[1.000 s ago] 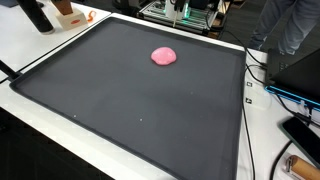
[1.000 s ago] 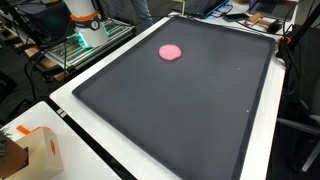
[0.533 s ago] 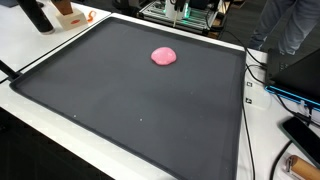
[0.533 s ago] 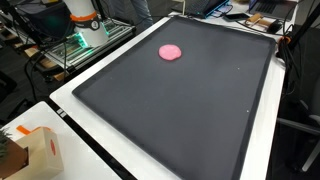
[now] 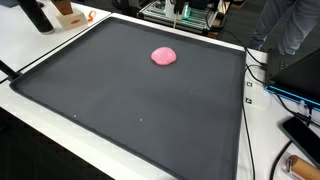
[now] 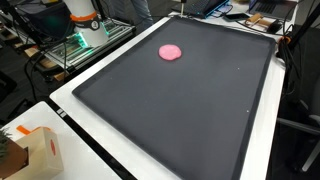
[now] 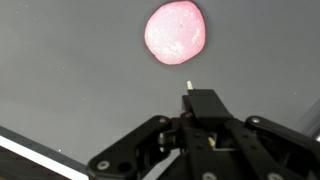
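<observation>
A flat, round pink blob lies on a large black mat toward its far side; in both exterior views it sits alone. In the wrist view the pink blob is just beyond my gripper, which hovers over the mat without touching the blob. The black fingers are closed on a thin pale stick at the centre. The stick's end shows at their tip. The gripper itself appears in only one exterior view, at its top edge.
The mat has a raised rim on a white table. A cardboard box stands off one corner. The robot's white and orange base is beyond the mat. Cables and a dark device lie along one side.
</observation>
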`<state>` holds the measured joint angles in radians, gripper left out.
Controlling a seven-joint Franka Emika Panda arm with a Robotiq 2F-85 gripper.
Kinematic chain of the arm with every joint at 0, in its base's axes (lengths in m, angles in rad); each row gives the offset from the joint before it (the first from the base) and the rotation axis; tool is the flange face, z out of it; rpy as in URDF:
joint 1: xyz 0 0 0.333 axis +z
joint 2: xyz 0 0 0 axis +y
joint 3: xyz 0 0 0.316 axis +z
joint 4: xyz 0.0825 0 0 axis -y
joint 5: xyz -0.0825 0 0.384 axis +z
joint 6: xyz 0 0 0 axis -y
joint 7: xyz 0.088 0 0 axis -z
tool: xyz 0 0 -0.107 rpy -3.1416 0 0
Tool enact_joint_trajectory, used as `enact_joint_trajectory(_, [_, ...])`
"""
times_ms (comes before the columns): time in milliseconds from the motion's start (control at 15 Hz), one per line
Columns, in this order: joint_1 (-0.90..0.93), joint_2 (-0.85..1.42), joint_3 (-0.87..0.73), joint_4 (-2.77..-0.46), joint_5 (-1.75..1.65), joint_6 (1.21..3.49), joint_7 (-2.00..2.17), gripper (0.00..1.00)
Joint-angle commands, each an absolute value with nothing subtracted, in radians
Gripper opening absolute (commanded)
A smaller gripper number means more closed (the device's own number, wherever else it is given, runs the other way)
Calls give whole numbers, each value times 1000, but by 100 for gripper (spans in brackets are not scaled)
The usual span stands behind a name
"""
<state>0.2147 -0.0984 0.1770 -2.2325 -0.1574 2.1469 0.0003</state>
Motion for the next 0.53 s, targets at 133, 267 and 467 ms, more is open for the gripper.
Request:
enact_joint_trajectory(133, [193,-104,153,-2306,-43,2171,-168,3])
enact_joint_trajectory(267, [186,-104,144,-2334,-20,2179,-196,3])
enact_joint_trajectory(467, [177,-102,137,-2375,3,2211,-224,3])
